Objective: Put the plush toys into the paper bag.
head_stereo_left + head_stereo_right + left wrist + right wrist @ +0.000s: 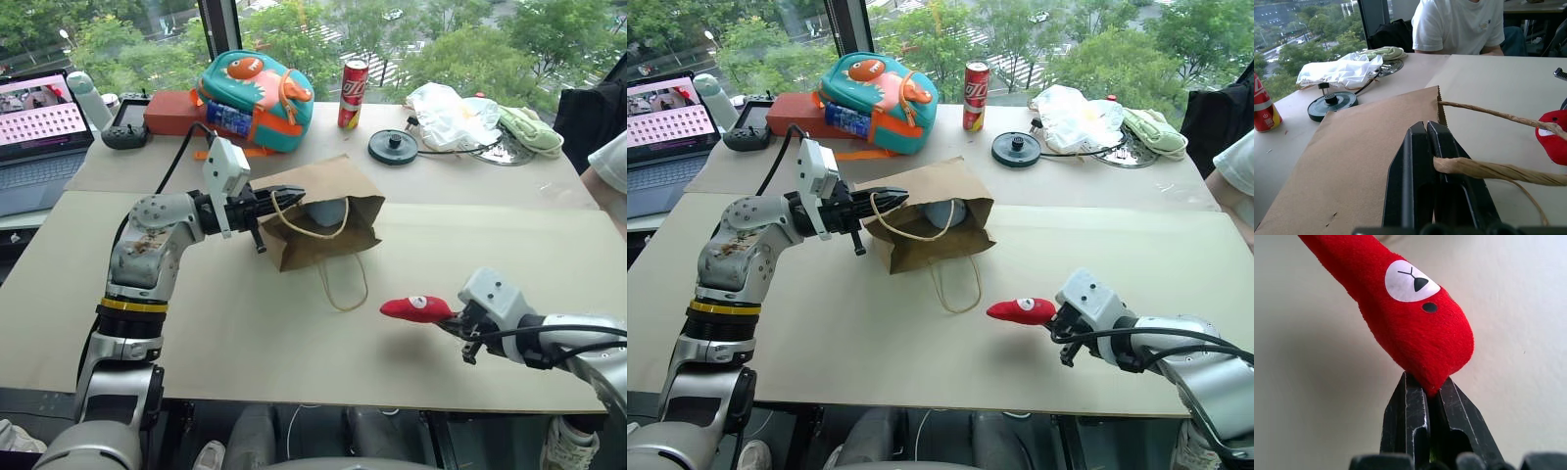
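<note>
Pinching the red chili plush by its thick end, your right gripper has its two black fingers closed tight on the toy, which sticks out from the tips, off the table. You have it well apart from the paper bag, on the near right side of the bag's mouth. Your left gripper is closed too, clamped on a twine handle at the bag's open edge, with the brown paper spreading under the fingers. Inside the bag's mouth you can see the pale grey-blue ball. A second twine handle lies looped on the table, just in front of the bag. Beyond the bag stand the teal backpack and a red can.
</note>
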